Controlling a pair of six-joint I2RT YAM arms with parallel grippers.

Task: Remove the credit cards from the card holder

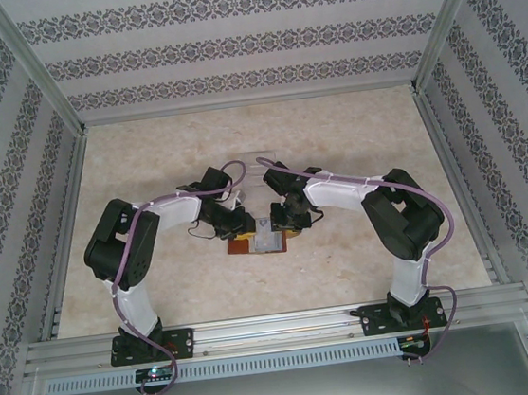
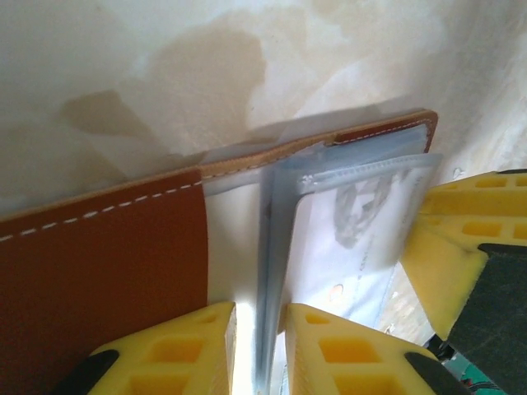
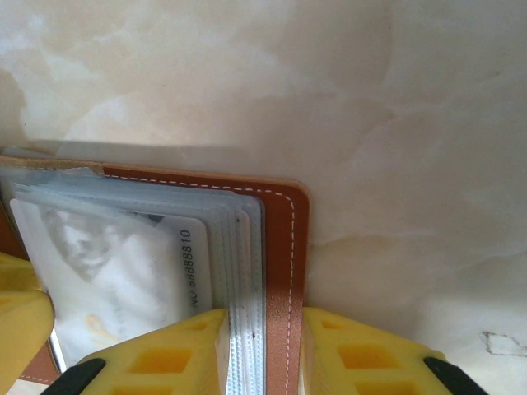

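On the pale marbled table [image 1: 146,163], the small reddish-brown leather card holder [image 1: 261,242] is lying open and flat, with its long axis running from left to right between the two arms. The left gripper [image 2: 259,321] is standing over the middle of the holder, near its fold. Its yellow fingers [image 2: 173,350] are partly open around one thin grey-blue plastic pocket leaf [image 2: 276,247], which is standing up on its edge. The right gripper [image 3: 263,329] is sitting at the right end of the holder. It is pinching the stitched leather cover edge together with the stack of pocket leaves. The thin pale credit cards [image 3: 191,263] are resting inside the pockets on the right half of the holder. They are therefore lying between the two grippers, just to the right of the left one and just to the left of the right one. Both arms are about equally near. I am judging that the right one is serving to hold the holder down, so the left one is better placed to reach sideways for a card. To which side the pockets are opening, I cannot tell.
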